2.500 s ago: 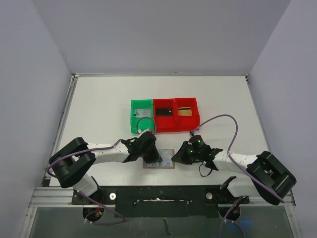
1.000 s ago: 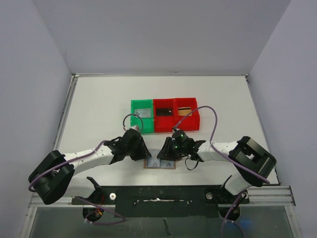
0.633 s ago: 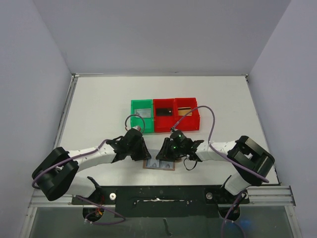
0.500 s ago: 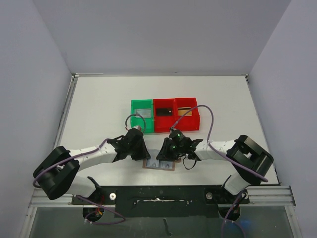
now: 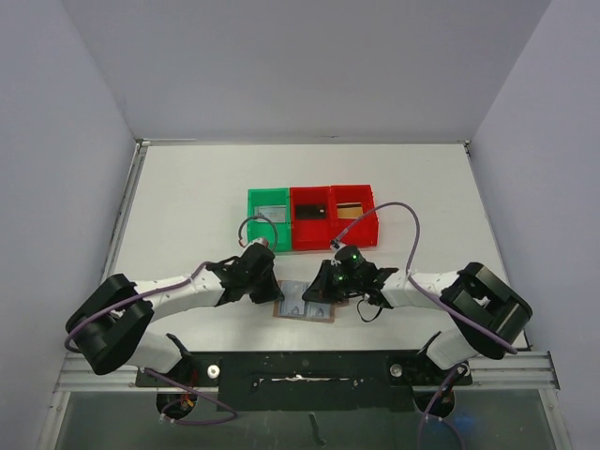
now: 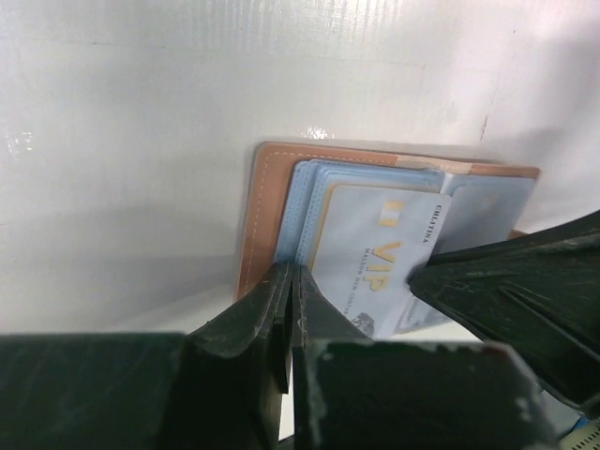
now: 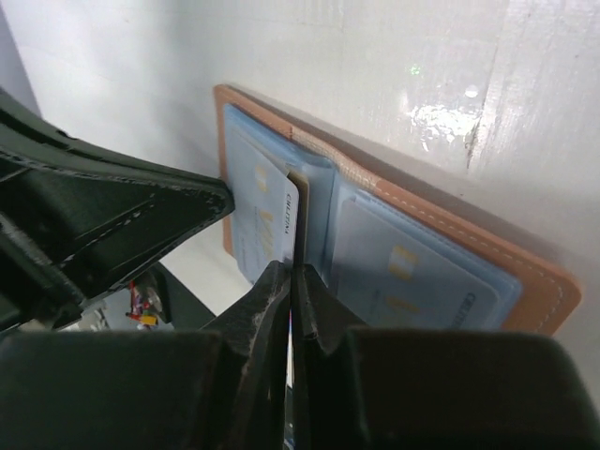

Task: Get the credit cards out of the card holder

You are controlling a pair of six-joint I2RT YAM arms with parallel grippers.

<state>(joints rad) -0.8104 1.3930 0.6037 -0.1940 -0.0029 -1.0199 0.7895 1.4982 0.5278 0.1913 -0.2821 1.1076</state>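
I judge this to be the pull-out step. The card holder (image 5: 302,306) lies open at the 6 o'clock edge of the table (image 5: 187,206). My left gripper (image 6: 287,286), at the holder's 9 o'clock side, is fully closed and pinches its edge. My right gripper (image 7: 292,274), at 2 o'clock, is clamped tight on the white VIP card (image 6: 375,248), which is partly out. The next move calls for drawing the card straight out with the holder pinned.

Card holder (image 5: 303,303) on table (image 5: 187,216), before the bins (image 5: 309,242)
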